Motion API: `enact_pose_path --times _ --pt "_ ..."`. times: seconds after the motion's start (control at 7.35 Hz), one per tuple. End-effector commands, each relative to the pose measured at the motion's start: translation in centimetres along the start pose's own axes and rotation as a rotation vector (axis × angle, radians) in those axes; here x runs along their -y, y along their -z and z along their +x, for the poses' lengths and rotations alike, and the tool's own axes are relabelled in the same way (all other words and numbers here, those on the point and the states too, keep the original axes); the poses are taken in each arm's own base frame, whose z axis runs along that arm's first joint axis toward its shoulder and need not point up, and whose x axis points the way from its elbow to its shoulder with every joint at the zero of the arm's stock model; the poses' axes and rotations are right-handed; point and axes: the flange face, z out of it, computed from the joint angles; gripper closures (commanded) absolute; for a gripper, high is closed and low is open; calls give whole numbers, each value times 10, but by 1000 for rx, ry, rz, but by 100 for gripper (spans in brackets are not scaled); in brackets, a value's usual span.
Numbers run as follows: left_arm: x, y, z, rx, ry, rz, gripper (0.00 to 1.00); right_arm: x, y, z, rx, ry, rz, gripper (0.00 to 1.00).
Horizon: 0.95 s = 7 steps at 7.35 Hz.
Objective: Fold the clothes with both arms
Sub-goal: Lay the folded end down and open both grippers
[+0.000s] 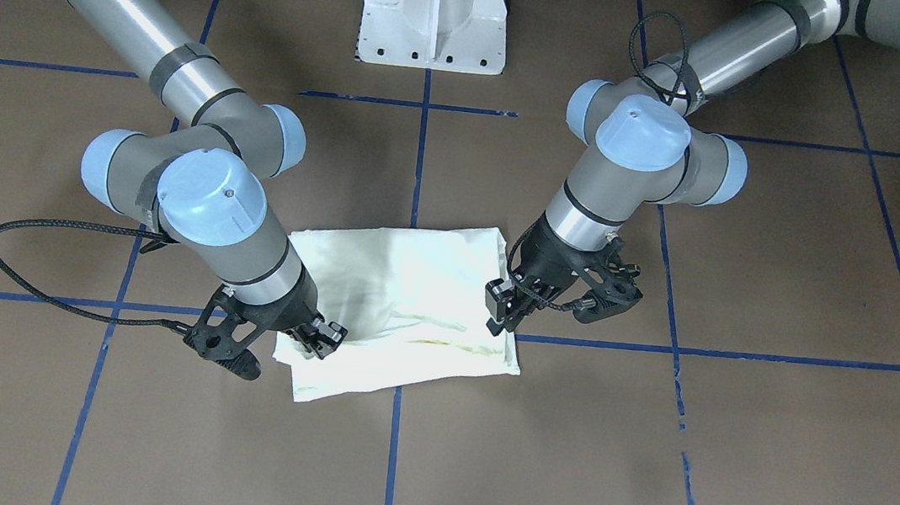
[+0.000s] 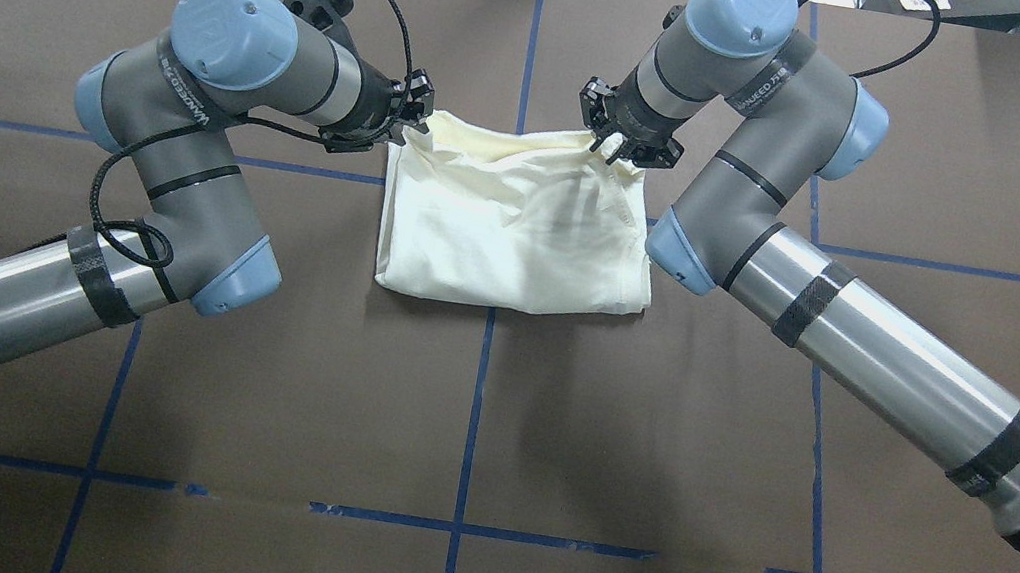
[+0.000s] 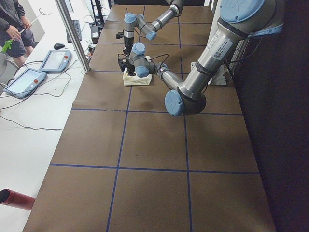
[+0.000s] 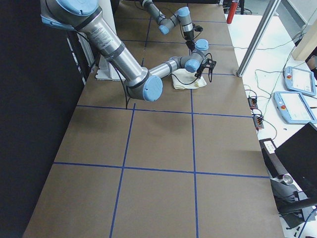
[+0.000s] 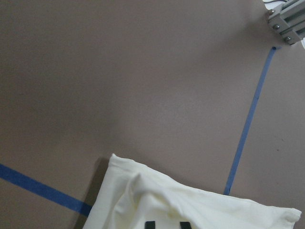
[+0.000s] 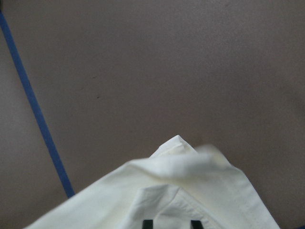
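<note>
Left gripper (image 2: 413, 120), black, two-finger: at the far-left corner of the cream-white fabric shirt (image 2: 519, 227). I read the jaws as partly open and letting go of the cloth, since its wrist view shows a gap between the black fingertips (image 5: 150, 224).

Right gripper (image 2: 614, 147), same type: opening to let go at the far-right corner, which peaks up off the surface toward it.

Shirt position: folded into a rough rectangle, plain side up, mid-table on the brown paper-covered table (image 2: 486, 445). It straddles a blue tape line (image 2: 481, 373). The near edge lies flat and the far edge is slightly lifted at both corners.

Step in hand, my judgement: release the far edge and let the cloth lie.

Risks I note:
- Both holds sit at the very tip of a corner. A thin bite could slip once the cloth's weight comes on, and that side would drop.
- The bundle has several layers. If the jaws still catch the top one, moving away would peel it open and the lower layers would stay behind.
- The left corner looks higher than the right. Uneven height or speed between the arms would skew the fold line or twist the cloth.
- Pulling the corners apart before the jaws are clear could tug one out of place.
- Travelling too low would drag the whole bundle across the paper instead of letting it lie.
</note>
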Motion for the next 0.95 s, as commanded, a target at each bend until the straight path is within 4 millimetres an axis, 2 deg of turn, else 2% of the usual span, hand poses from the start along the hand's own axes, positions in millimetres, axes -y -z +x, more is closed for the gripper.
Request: enact_pose_path --times 0.0,0.14,0.27,0.41,0.68,0.82 --pt "21 -2 -2 2 -39 29 0 7 2 2 -1 8 3 0" --pt "23 -1 -5 -12 -58 23 0 18 12 3 7 72 12 0" --pt "19 1 -8 -50 -58 12 0 38 26 9 9 83 15 0" --pt "8 -1 -18 -76 -35 -9 0 62 45 17 18 102 5 0" --pt "-55 -23 -40 -84 8 -139 0 89 65 40 -18 184 21 0" --pt "-68 -13 -37 -131 27 -177 0 100 70 50 -45 220 26 0"
